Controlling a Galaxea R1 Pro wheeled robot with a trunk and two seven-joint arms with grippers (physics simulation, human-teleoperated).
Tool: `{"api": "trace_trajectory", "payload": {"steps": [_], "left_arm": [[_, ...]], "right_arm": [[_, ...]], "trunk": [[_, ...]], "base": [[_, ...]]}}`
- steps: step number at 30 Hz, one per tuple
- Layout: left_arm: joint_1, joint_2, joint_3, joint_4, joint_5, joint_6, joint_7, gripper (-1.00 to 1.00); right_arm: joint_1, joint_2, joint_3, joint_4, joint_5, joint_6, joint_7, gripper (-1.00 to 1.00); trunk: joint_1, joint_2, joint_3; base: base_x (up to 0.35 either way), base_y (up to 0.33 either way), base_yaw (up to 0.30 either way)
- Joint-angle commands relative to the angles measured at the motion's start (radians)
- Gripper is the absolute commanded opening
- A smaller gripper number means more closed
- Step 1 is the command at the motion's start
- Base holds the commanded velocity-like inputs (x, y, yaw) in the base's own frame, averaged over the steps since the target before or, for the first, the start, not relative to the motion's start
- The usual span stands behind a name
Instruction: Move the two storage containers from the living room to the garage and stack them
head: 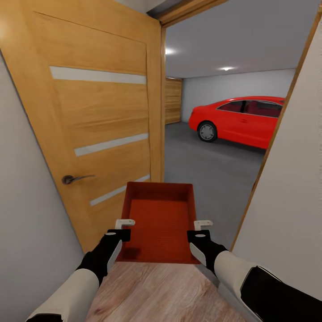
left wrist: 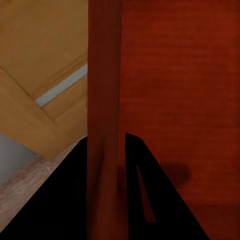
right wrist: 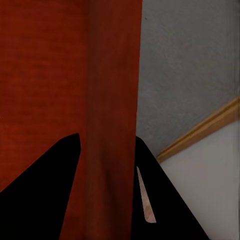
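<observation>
I hold one orange-red open-top storage container (head: 158, 221) level in front of me, in the doorway to the garage. My left gripper (head: 121, 227) is shut on its left wall (left wrist: 104, 125). On the opposite side my right gripper (head: 200, 229) is shut on its right wall (right wrist: 112, 125). In both wrist views the dark fingers pinch the wall between them. Ahead lies the garage's dark grey concrete floor (head: 210, 165), and light wood planks (head: 156, 290) are under me.
An open wooden door (head: 98, 129) with a metal handle (head: 74, 179) stands close on my left. A white wall and wooden door frame (head: 277, 134) close in on my right. A red car (head: 243, 118) is parked at the far right of the garage, with a slatted wooden door (head: 173, 100) behind.
</observation>
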Motion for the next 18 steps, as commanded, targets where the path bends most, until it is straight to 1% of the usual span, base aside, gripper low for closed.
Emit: {"api": "trace_trajectory", "payload": {"steps": [1, 18], "left_arm": [[0.000, -0.013, -0.004, 0.001, 0.011, 0.059, -0.001, -1.00], [0.000, -0.013, -0.004, 0.001, 0.012, 0.059, -0.001, -1.00]], "right_arm": [[-0.002, 0.000, 0.049, -0.034, 0.022, 0.004, -0.002, -1.00], [-0.002, 0.000, 0.049, -0.034, 0.022, 0.004, -0.002, -1.00]], "trunk": [[0.001, -0.002, -0.002], [0.001, -0.002, -0.002]], "base": [[0.152, 0.086, -0.237], [0.151, 0.085, -0.234]]}}
